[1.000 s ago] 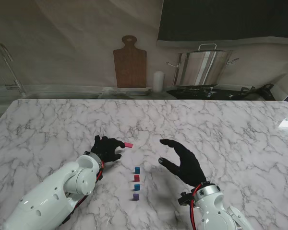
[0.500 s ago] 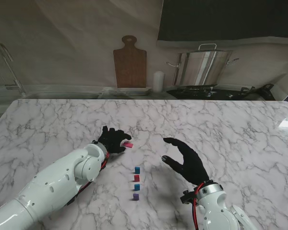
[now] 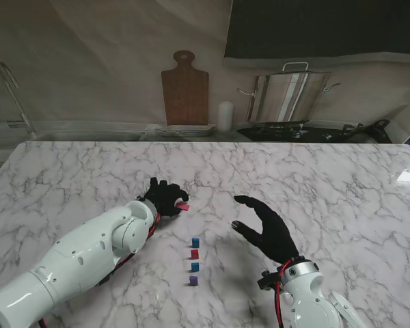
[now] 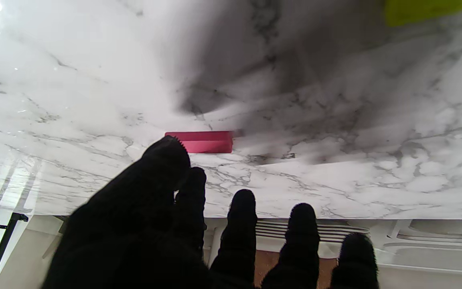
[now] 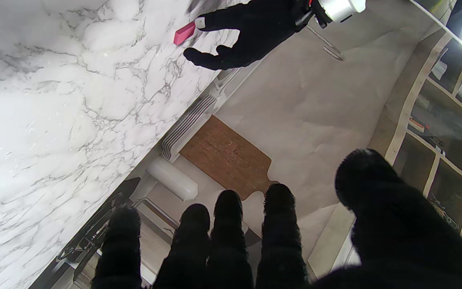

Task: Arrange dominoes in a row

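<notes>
On the marble table [image 3: 314,178] a pink domino [image 3: 183,206] lies flat, and the left hand [image 3: 162,198] sits right at it, at about nine o'clock from the piece. From the stand camera the black fingertips seem to meet the domino's near end, but the glove hides whether they touch. The left wrist camera settles more: the pink domino [image 4: 200,141] lies flat on the stone with the thumb tip [image 4: 167,154] just in front of one end, while the other fingers are spread apart and clear of it. Nothing is clamped; whether the thumb touches the piece I cannot tell.

Toward six o'clock from the pink domino stand four small dominoes in a line running toward me: a blue domino [image 3: 195,242], a red domino [image 3: 194,253], a second blue domino [image 3: 194,266] and a purple domino [image 3: 193,280]. Neither wrist camera shows this line.

The right hand [image 3: 266,228] hangs at three o'clock from the line, well apart from it, fingers spread and holding nothing. Its wrist camera looks across the table at the left hand [image 5: 247,30] and the pink domino [image 5: 184,33], and there a gap shows between thumb and forefinger beside the piece.

Behind the table stand a wooden cutting board [image 3: 185,89], a white roll [image 3: 224,116] and a steel pot [image 3: 288,96].
</notes>
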